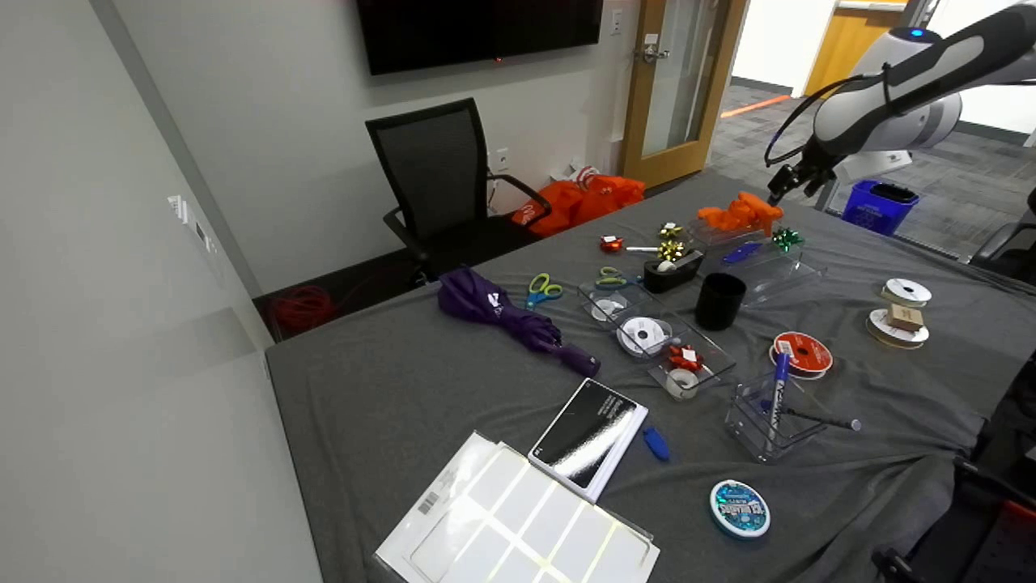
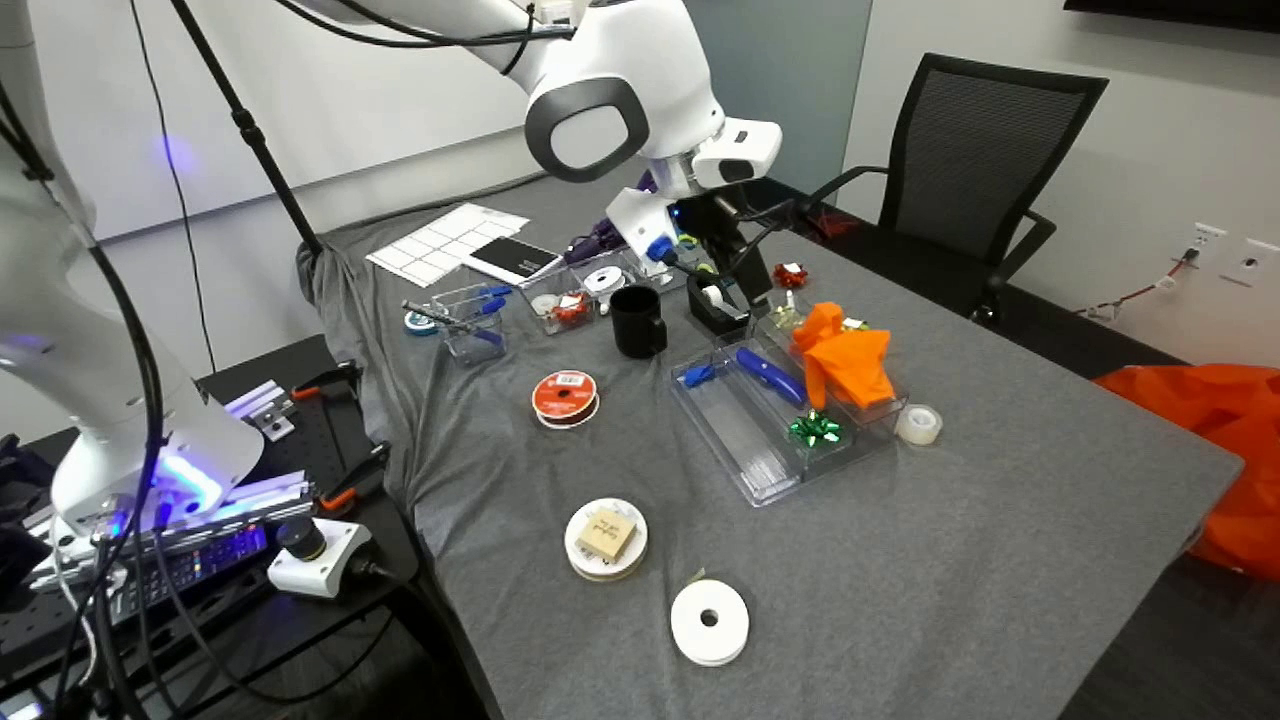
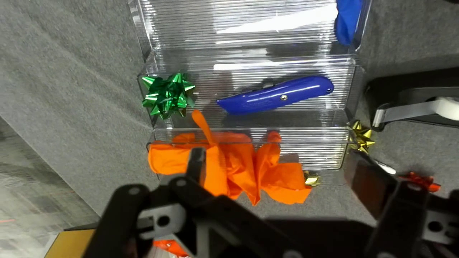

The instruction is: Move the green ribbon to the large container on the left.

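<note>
Spread wide, my end effector (image 3: 279,167) hangs above the tabletop (image 2: 950,570), and in the wrist view the orange cloth (image 3: 242,168) shows between its tips, spilling over a narrow tray (image 3: 315,156). Next to that, the green ribbon (image 3: 167,96), a shiny bow, lies at one end of a middle tray (image 3: 208,81) it shares with a blue utility knife (image 3: 276,96); alongside is the large clear container (image 3: 186,25), ribbed inside.

In an exterior view we make out what looks like ICE BREAKERS on a round tin (image 1: 740,508) past four o'clock, a barcode (image 1: 429,503) on a white packet (image 1: 502,520) at seven, and, on a black book (image 1: 586,435) at five, print too small to read. In an exterior view the tan box (image 2: 606,533) at six shows us illegible lettering.
</note>
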You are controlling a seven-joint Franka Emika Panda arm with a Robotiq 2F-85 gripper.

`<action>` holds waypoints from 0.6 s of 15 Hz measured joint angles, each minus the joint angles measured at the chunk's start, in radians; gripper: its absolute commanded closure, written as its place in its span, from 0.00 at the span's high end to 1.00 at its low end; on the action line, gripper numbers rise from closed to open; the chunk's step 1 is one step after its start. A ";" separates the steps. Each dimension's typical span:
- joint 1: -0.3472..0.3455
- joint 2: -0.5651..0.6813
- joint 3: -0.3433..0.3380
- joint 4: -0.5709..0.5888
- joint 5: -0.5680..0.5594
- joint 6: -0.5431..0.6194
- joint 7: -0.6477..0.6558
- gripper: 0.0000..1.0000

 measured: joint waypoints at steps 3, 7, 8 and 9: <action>0.002 0.041 0.000 0.034 -0.067 -0.001 0.105 1.00; 0.004 0.139 0.000 0.117 -0.098 -0.003 0.197 1.00; 0.005 0.165 0.000 0.140 -0.104 -0.003 0.215 1.00; 0.005 0.193 -0.001 0.164 -0.112 -0.004 0.234 1.00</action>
